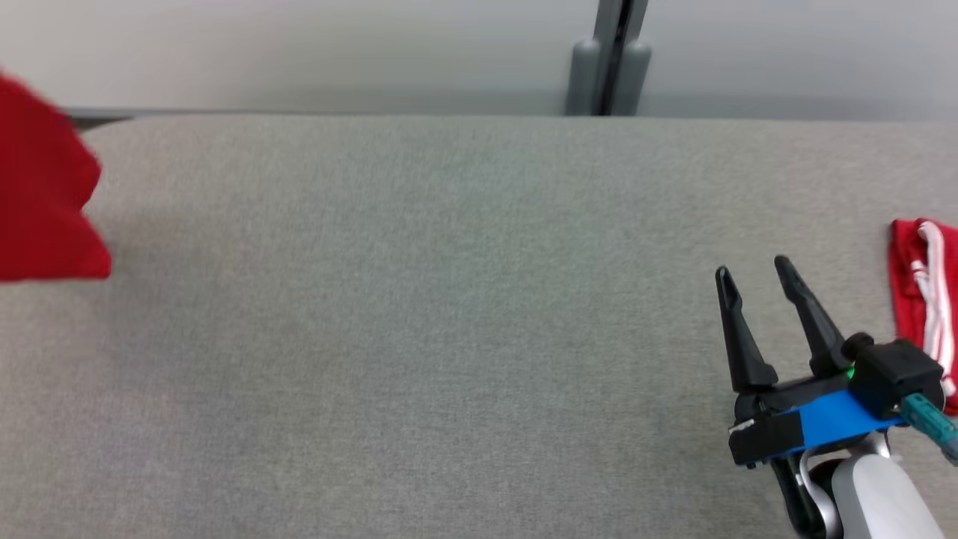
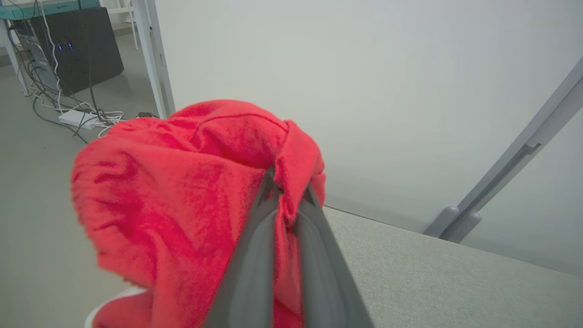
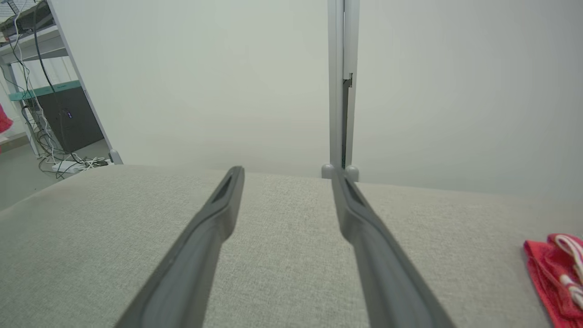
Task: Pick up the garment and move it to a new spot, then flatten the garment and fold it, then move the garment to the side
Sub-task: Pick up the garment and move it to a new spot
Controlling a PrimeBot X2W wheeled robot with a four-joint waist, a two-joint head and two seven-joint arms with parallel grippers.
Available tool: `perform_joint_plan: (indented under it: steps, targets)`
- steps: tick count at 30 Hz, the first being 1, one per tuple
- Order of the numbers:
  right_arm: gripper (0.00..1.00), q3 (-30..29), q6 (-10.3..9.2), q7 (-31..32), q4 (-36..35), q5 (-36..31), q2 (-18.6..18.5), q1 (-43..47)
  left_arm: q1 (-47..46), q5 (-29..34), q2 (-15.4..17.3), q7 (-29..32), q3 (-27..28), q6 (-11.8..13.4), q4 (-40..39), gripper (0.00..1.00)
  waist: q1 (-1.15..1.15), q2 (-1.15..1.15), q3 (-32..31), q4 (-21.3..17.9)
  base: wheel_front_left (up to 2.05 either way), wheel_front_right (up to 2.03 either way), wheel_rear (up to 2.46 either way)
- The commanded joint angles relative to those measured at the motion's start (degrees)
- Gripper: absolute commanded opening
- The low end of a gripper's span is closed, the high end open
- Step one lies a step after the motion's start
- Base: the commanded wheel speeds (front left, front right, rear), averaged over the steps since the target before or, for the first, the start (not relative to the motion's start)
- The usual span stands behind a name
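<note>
Garment (image 2: 182,205), red, apparently pinched in left tool (image 2: 290,182).

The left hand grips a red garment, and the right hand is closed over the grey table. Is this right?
Not quite. The right hand is open, not closed: the right wrist view shows its jaws well apart over the table, holding nothing. The rest stands: the left hand grips the red garment.

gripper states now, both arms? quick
Left gripper: closed on the red garment.
Right gripper: open, holding nothing.
</note>
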Motion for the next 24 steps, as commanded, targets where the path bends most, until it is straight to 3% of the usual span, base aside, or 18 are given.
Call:
perform_joint_plan:
  steps: [1, 6, 14, 21, 24]
  targets:
    - [1.0, -0.13, 0.01, -0.18, 0.35, 0.24, 0.29, 0.83, -1.15, -0.32, -0.52, 0.3, -0.78, -0.48, -0.97, 0.0, 0.02, 0.0, -1.96, -1.68, 0.0, 0.0, 0.0]
    - [1.0, -0.2, 0.01, -0.61, 1.24, 0.88, 1.13, 2.04, -5.53, -2.05, -3.38, 2.38, -5.83, -3.25, -8.71, 0.0, 0.02, 0.0, -3.78, -3.79, 0.0, 0.0, 0.0]
    - [1.0, 0.17, 0.01, -0.64, 1.12, 0.84, 1.68, 1.52, -2.8, -5.04, -12.52, 2.09, -14.73, -5.07, -13.73, 0.0, 0.02, 0.0, -2.48, -9.52, 0.0, 0.0, 0.0]
    - [1.0, 1.42, 0.01, -1.08, 1.79, 1.21, 2.25, -0.28, 7.33, -4.18, -23.09, -7.9, -21.51, -4.8, -2.14, 0.0, 0.02, 0.0, 0.14, -15.17, 0.0, 0.0, 0.0]
    - [1.0, 2.12, 0.01, -1.27, 2.27, 1.33, 2.41, -0.67, 10.43, -3.63, -25.2, -11.62, -23.91, -4.59, 5.69, 0.0, 0.02, 0.0, 0.69, -16.97, 0.0, 0.0, 0.0]
